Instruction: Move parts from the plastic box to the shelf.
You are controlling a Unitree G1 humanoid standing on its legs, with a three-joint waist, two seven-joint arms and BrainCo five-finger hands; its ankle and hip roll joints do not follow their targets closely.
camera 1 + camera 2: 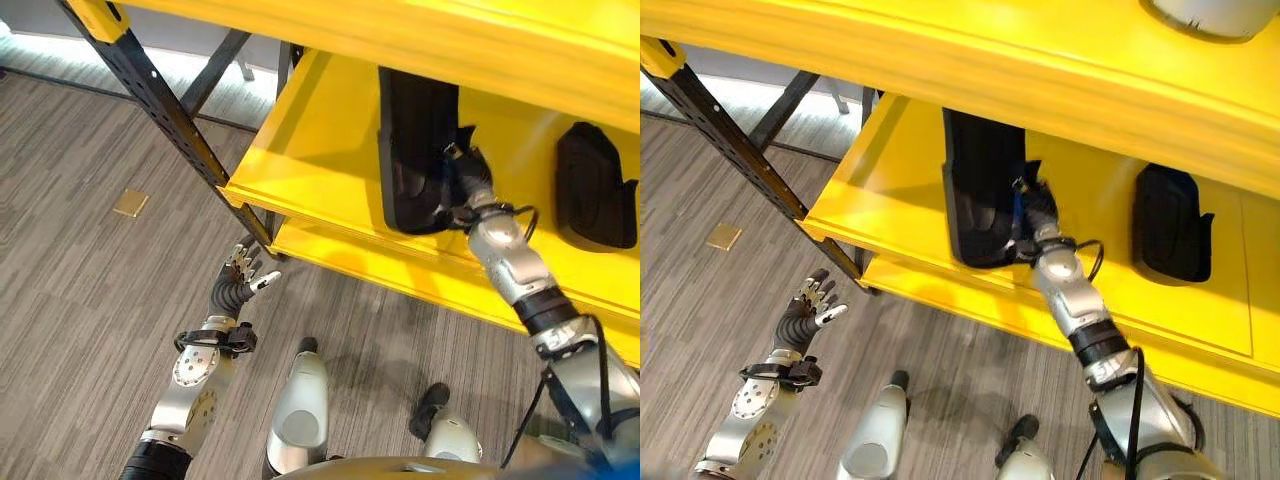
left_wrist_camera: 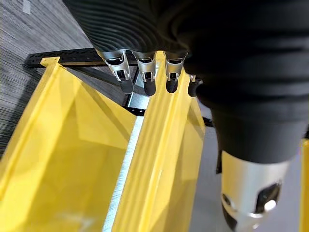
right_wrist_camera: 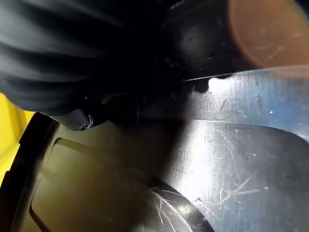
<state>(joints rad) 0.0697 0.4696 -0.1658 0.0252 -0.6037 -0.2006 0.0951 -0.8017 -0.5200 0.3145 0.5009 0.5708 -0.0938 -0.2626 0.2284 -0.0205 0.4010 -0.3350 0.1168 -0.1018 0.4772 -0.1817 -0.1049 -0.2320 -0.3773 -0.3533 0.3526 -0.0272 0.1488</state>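
Right hand [image 1: 1038,208] is reached onto the yellow shelf [image 1: 890,190] and lies against the right edge of a long black part [image 1: 980,190] it holds just above the shelf board. Its wrist view shows the part's glossy black surface pressed close to the hand's cover; the fingers grip the part. A second black part [image 1: 1168,225] rests on the same shelf board, well apart to the right. Left hand [image 1: 240,272] hangs low above the grey floor [image 1: 70,300], near the shelf's black perforated post [image 1: 165,105], fingers straight and spread, holding nothing.
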